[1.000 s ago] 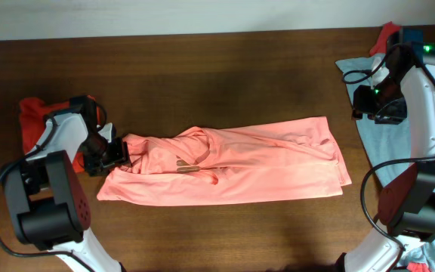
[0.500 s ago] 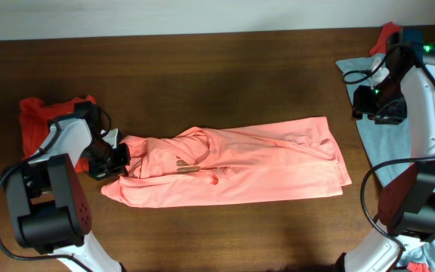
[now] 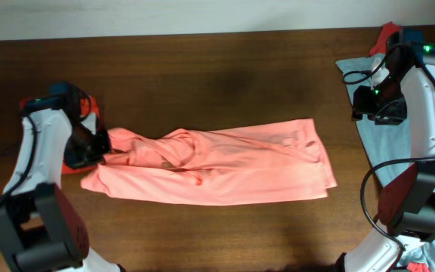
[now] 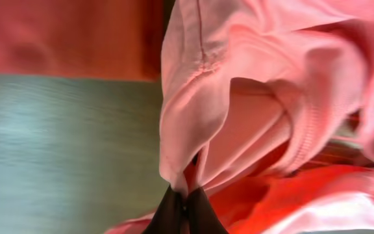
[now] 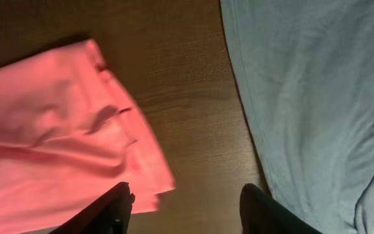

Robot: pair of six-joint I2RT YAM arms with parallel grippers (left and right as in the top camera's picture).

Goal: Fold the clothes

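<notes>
Shirt (image 3: 225,170), coral, lies lengthwise across the bench (image 3: 202,83); the left hand (image 3: 100,149) pinches its left end tight. Right hand (image 5: 187,201) hangs about half open, empty, just beyond its right edge.

Colour log, one moment, all views.
You see a plain salmon-pink garment (image 3: 225,162) on a dark brown table (image 3: 225,75) with fine wood grain. The cloth (image 4: 63,36) at your left reads orange-red; the sheet (image 5: 317,97) at your right is pale grey-blue, unpatterned.
</notes>
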